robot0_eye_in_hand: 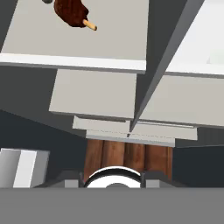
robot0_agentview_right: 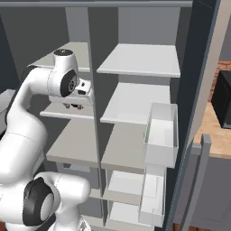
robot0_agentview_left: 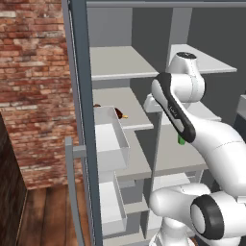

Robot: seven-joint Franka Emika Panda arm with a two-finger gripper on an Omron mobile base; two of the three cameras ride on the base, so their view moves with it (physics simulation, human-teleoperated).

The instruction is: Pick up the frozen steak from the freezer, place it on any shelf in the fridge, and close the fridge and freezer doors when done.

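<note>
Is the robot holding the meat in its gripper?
No, the frozen steak lies by itself on a pale grey shelf, apart from the gripper.

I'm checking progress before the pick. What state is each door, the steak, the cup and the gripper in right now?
freezer door: open, swung wide.
fridge door: open.
frozen steak: lying on a freezer shelf, not gripped.
gripper: open, holding nothing.
green cup: on a fridge shelf, mostly hidden behind the arm.
</note>
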